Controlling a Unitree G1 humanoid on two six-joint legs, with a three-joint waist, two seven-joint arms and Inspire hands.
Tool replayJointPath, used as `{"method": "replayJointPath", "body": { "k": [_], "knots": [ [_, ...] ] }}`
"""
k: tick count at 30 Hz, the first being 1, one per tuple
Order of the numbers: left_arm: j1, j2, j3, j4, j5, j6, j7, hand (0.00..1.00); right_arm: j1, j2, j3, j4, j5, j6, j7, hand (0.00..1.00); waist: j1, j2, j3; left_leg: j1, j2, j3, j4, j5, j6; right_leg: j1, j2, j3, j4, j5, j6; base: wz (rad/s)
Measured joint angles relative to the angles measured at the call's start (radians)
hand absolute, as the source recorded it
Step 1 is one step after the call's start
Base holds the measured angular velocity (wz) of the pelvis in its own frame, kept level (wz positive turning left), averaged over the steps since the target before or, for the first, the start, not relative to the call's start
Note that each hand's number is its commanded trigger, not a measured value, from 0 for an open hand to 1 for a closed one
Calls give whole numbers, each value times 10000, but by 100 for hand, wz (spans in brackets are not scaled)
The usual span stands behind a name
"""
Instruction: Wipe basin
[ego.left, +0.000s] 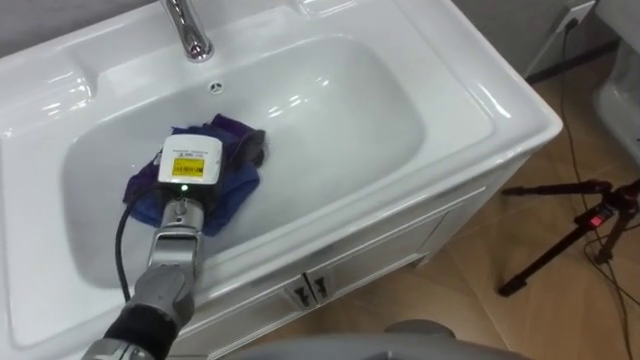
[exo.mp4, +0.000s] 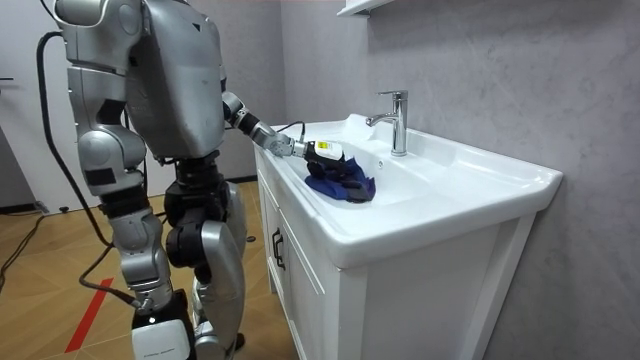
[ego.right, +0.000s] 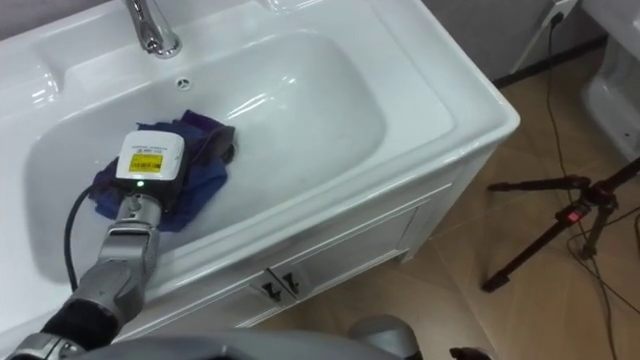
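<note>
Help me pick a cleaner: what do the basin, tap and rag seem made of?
Basin: glossy white, likely glazed ceramic, given sharp highlights. Tap: mirror-bright metal, probably chrome-plated. Rag: soft blue-purple fabric, crumpled in folds under the left hand.

The cloth is laid in the left half of the basin, which is sunk into the worktop. The left hand is set on top of the cloth. The tap is mounted on the rim directly behind them. The cabinet is placed beneath the worktop, and a tripod is stood on the floor to its right.
</note>
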Motion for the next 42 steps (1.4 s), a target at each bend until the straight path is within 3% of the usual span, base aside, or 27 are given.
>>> {"method": "replayJointPath", "body": {
  "k": [9, 23, 31, 35, 40, 42],
  "knots": [
    [-219, -416, -810, -573, -9, -287, -147, 100, -241, 197, 258, 4, 12, -7, 214, 0, -405, -44, 39, -119, 15, -2, 5, 0, 0, -16, -1, -101, -115, 14, 6, 4],
    [-251, -398, -858, -561, -17, -516, -240, 100, -145, 232, 223, -8, -28, -71, 231, 0, -477, -76, 42, -37, 23, -1, -3, -1, 0, 16, 9, -53, -94, 20, -1, 0],
    [-135, -339, -940, -117, -1, -290, -665, 100, -93, 254, 143, -26, -848, 365, 451, 0, -441, 29, -15, 253, 26, -2, -2, -1, 0, 216, 38, 39, 27, 22, -7, -6],
    [-140, -86, -959, 281, 38, -241, -733, 100, -136, 232, -279, -46, -858, 694, 652, 0, -347, 93, -78, 247, 19, 4, -2, -1, 0, 161, 51, 78, 22, 22, -8, -5],
    [226, 590, -907, 399, 653, -162, -656, 100, -132, 163, -852, -71, -877, 880, 594, 0, -218, 212, -156, 296, 48, 8, 13, 0, 0, 132, 104, 176, 24, 33, -28, -4],
    [695, 915, -528, 508, 1267, 0, -554, 100, -131, 46, -1096, -70, -1019, 871, 609, 0, -70, 347, -243, 323, 74, 7, 11, 0, 0, 152, 151, 294, 24, 57, -64, -22]
  ]
}}
